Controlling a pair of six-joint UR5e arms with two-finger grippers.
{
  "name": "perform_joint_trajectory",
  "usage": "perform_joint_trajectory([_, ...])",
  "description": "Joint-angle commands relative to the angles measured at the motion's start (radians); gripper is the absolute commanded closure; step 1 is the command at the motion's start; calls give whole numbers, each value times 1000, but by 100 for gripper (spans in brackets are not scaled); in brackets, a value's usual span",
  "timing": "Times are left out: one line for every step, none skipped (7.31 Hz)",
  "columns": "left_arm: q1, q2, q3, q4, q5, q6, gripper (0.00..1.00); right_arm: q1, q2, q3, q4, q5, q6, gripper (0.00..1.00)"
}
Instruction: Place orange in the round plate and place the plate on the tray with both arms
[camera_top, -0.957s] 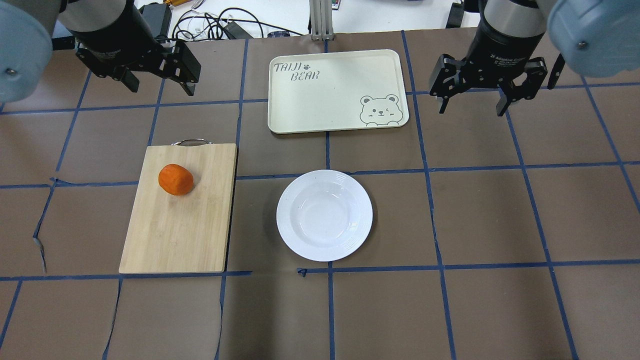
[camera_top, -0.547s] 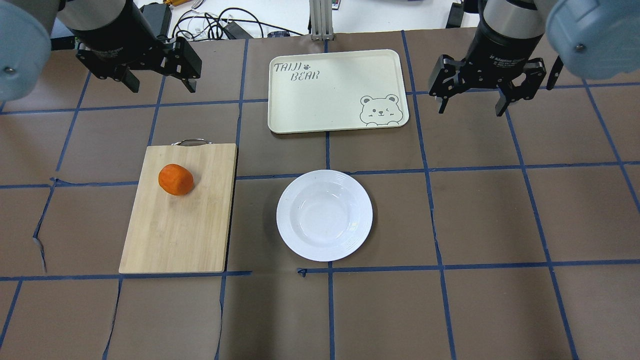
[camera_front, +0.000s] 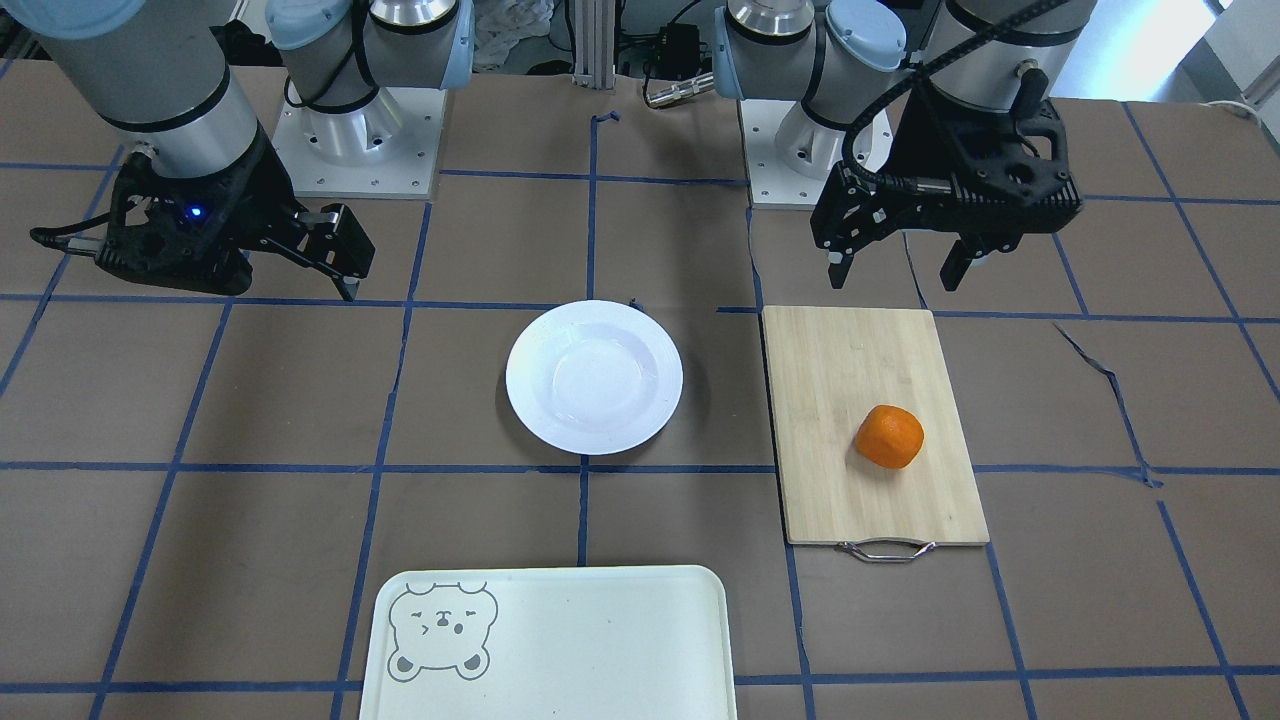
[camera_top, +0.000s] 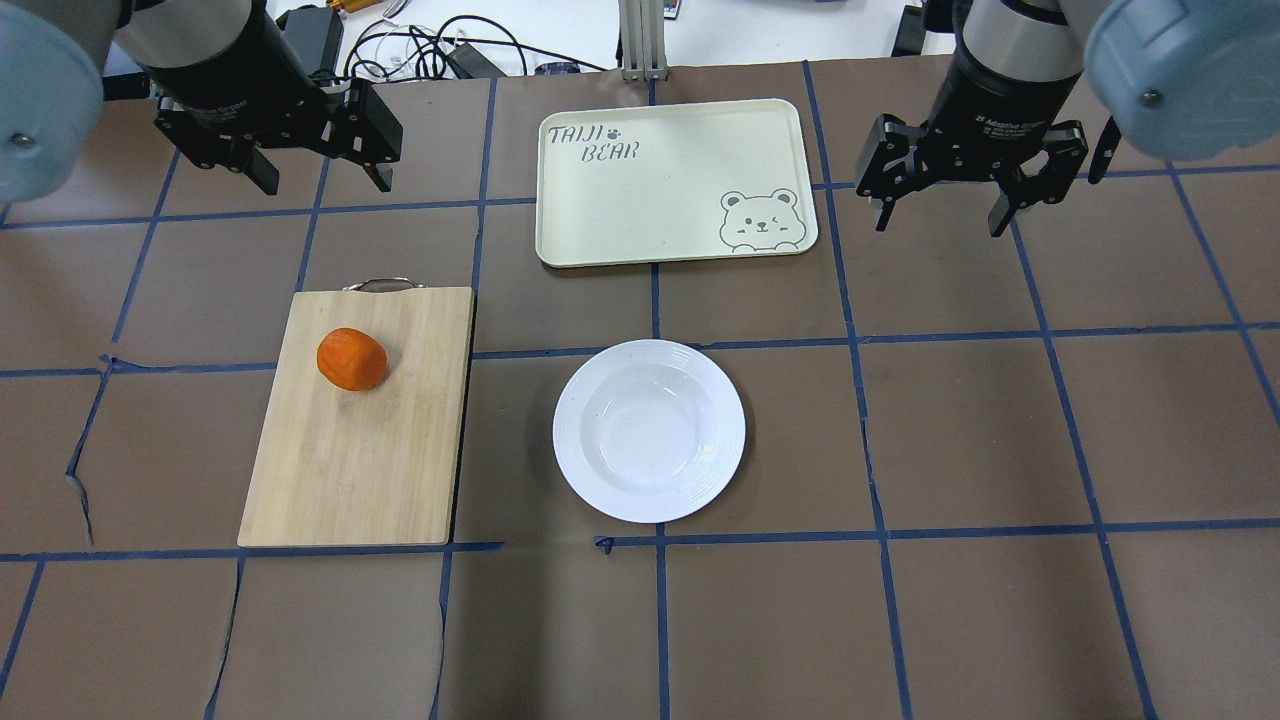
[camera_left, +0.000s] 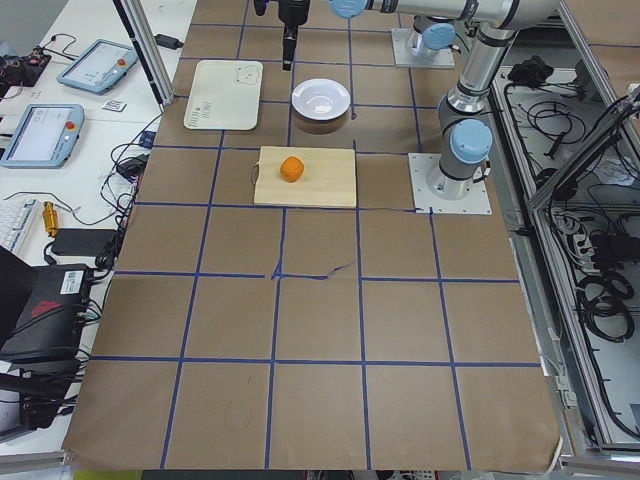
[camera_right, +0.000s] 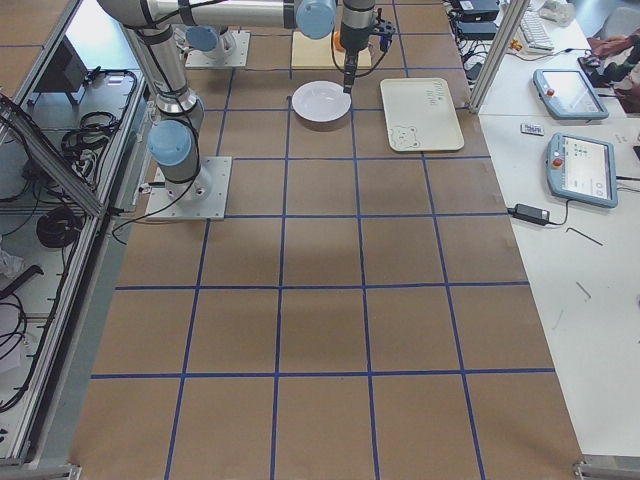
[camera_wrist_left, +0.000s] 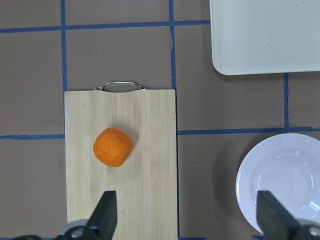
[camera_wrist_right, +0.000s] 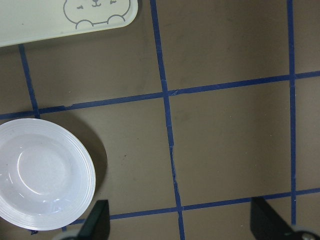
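From above, the left gripper (camera_top: 315, 178) hangs over bare table at the far left, its two black fingers spread wide with nothing between them. Nearer the robot lies a bamboo cutting board (camera_top: 355, 450), metal handle on its far edge, and the orange (camera_top: 351, 359) sits on the board's far half, toward its left side, well apart from the plate. The left wrist view shows the fruit from straight over it, with the two parted fingertips (camera_wrist_left: 106, 214) at the bottom edge, and the corner of the tray (camera_wrist_left: 265, 35) at top right. In the middle of the table the round plate (camera_top: 649, 430) rests empty on the brown covering; beyond it, on the far side, lies the tray (camera_top: 672, 180), its bear drawing in the near right corner and lettering at the far left, which the overhead camera catches. The front-facing view cuts the tray at the frame's lower edge but shows both arm bases. At the far right the right gripper (camera_top: 940, 213) hovers over bare table, fingers likewise apart and empty; its wrist camera sees the plate (camera_wrist_right: 42, 175) at lower left.
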Motion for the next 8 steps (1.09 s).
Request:
perform_joint_trajectory([79,-57,-99,17,8,75,3,0,7,20,-14,3,1,0])
perform_joint_trajectory([130,-93,-157,71,8,154,3,0,7,29,-23,2,0,0])
perform_joint_trajectory([138,-139,-181,96,11,281,0,0,7,34,-25,0,0,0])
perform_joint_trajectory([138,-184,-181,106,62,445,0,0,8,40,-25,3,1,0])
perform_joint_trajectory([138,-231,-181,129,105,521,0,0,8,48,-33,2,0,0])
perform_joint_trajectory([138,-271,-179,148,133,579,0,0,8,48,-33,0,0,0])
perform_joint_trajectory([138,-323,-173,159,188,641,0,0,8,48,-33,0,0,0])
perform_joint_trajectory([137,-359,-172,166,222,687,0,0,8,49,-34,3,1,0])
